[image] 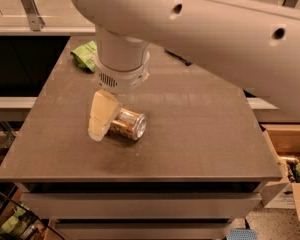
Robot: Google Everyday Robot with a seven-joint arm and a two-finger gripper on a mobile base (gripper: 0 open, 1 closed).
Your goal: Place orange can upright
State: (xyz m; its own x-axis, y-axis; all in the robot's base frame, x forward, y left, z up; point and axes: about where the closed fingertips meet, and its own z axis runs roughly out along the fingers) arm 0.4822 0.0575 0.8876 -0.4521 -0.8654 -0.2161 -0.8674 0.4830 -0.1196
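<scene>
Camera view: orange can [130, 124] lies on its side on the table [200, 134], not yet upright; standing it remains. Gripper [104, 124] covers one end; whether it grips cannot be told

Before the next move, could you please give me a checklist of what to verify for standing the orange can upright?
1. Orange can upright: not ok, it lies on its side on the table.
2. Gripper at the can: ok, it is down over the can's left end.
3. Grasp secure: cannot tell.
4. Room to stand the can: ok, there is bare tabletop to its right.
5. Green bag out of the way: ok, it sits apart, near the far left edge.
</scene>
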